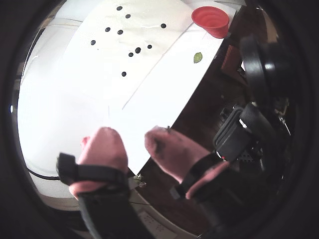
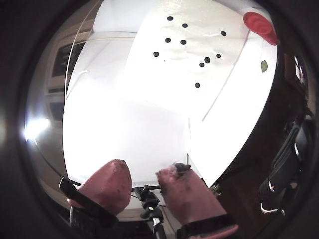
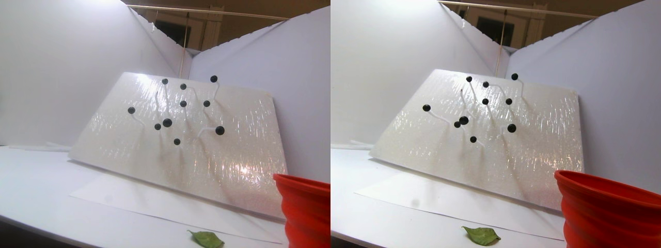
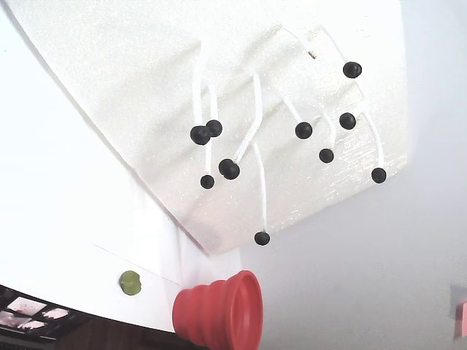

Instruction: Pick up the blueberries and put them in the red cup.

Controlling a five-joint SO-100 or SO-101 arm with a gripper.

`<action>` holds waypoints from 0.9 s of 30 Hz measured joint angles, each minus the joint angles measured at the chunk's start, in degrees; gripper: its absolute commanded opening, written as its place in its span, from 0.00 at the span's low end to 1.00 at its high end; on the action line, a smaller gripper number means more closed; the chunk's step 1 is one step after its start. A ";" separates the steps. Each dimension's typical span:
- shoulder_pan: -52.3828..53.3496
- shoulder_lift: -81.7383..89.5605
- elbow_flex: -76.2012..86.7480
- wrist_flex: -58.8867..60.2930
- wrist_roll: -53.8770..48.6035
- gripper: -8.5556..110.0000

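Several blueberries [image 1: 137, 50] [image 2: 207, 59] sit on the ends of thin white stalks on a tilted white board [image 3: 232, 150], as the stereo pair [image 3: 167, 122] and the fixed view [image 4: 230, 169] also show. The red cup [image 1: 210, 20] [image 2: 259, 25] [image 3: 304, 206] [image 4: 226, 313] stands beside the board near the white sheet's corner. My gripper [image 1: 133, 140] [image 2: 144, 175] hangs far from the berries, over the sheet's near edge. It is open, and its pink fingertips [image 1: 105, 144] hold nothing.
A green leaf [image 1: 198, 58] [image 3: 206, 238] lies on the sheet close to the cup. White walls [image 3: 51, 67] close in the back and sides. Dark table and black gear [image 1: 249, 129] lie to the right in a wrist view, and a small tripod [image 2: 147, 199] is below the fingers.
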 measured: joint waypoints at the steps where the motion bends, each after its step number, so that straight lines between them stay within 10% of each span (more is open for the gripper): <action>1: 0.00 0.00 -0.26 -0.09 -0.53 0.16; 27: 0.62 -9.32 4.39 -7.12 -33.84 0.19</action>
